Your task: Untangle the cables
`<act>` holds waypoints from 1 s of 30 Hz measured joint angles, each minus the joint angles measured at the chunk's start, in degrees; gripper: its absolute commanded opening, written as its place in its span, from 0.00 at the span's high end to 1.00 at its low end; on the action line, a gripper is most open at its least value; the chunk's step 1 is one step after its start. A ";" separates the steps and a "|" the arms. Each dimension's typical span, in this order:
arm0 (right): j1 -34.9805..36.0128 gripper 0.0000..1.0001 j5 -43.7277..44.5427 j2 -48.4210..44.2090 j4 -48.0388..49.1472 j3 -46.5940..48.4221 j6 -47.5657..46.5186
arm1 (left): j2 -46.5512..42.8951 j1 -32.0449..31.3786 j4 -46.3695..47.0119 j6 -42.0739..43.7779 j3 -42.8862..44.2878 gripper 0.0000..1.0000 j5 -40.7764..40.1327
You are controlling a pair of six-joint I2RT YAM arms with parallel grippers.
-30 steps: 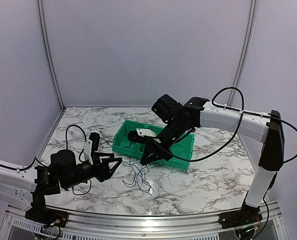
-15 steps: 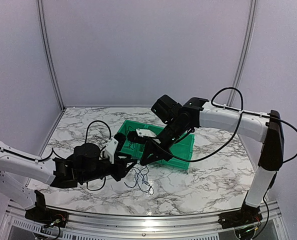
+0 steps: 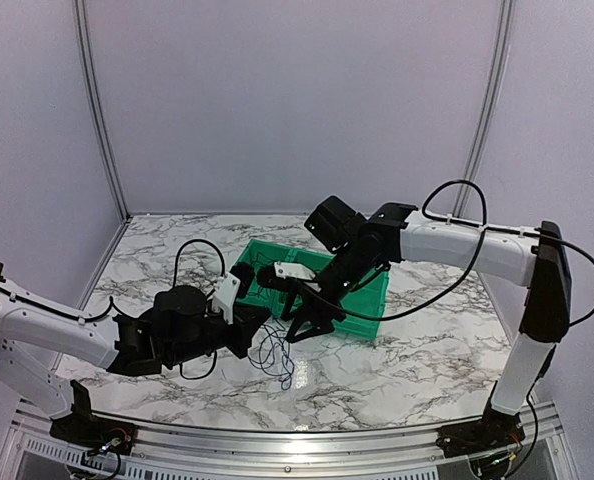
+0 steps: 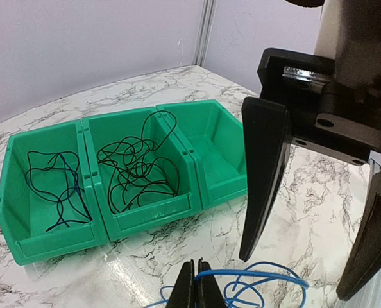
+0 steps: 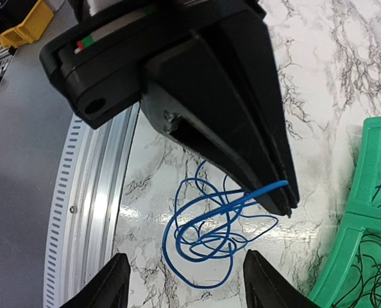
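A loose tangle of blue cable (image 3: 277, 358) hangs from my left gripper over the marble in front of the green bin (image 3: 369, 302). My left gripper (image 3: 264, 325) is shut on one strand of the blue cable (image 4: 262, 274) at its tips (image 4: 195, 264). The right gripper (image 3: 299, 322) hangs open just above and beyond the tangle, its fingers (image 4: 261, 173) straddling it and holding nothing. In the right wrist view the blue cable (image 5: 216, 224) loops below the left gripper (image 5: 287, 200), between my own open right gripper (image 5: 185, 258). More black cables (image 4: 136, 170) lie in the bin's middle compartment, and dark thin ones (image 4: 57, 192) in its left compartment.
The green bin (image 4: 177, 205) has three compartments side by side; its right one (image 4: 219, 147) holds nothing. The table's front aluminium rail (image 5: 91, 212) runs close to the tangle. The two grippers are very near each other over the cable.
My left arm swung right to the tangle and shut on a blue strand. The right gripper, shut before, has opened and shifted slightly right.
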 measured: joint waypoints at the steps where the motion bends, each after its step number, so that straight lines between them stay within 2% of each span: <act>1: -0.09 0.38 0.24 -0.11 0.76 0.00 0.87 | -0.02 0.00 0.02 -0.09 0.00 1.00 -0.26; 7: -0.13 0.37 0.26 0.02 2.80 0.28 4.83 | -0.02 -0.02 0.20 -0.85 0.00 1.00 -1.18; 8: -0.11 0.40 0.17 0.24 2.95 0.57 5.16 | -0.02 -0.09 0.20 -1.09 0.00 1.00 -1.27; 12: 0.11 0.62 0.50 1.16 4.28 0.96 6.84 | 0.11 -0.15 0.22 -2.34 0.07 1.00 -1.84; 16: 0.15 0.99 2.32 1.31 5.81 0.96 8.50 | 0.24 -0.09 0.57 -3.39 0.09 1.00 -2.34; 17: 0.17 1.00 2.67 1.29 6.32 0.96 8.57 | 0.44 -0.07 0.66 -3.58 0.15 0.98 -2.47; 19: 0.13 1.00 2.95 1.27 7.13 0.96 9.40 | 1.33 0.07 0.81 -4.28 0.66 0.88 -3.02; 24: -0.76 1.00 2.03 0.96 7.19 0.96 10.25 | 7.32 -0.02 5.38 -5.55 2.73 0.87 -5.51; 26: -0.59 1.00 -0.24 0.39 7.17 1.09 9.68 | 11.67 -0.11 8.76 -5.99 3.37 0.84 -5.77; 30: 0.09 1.00 -4.13 -2.12 5.79 2.64 8.41 | 20.87 -0.22 14.56 -7.26 4.09 0.84 -6.58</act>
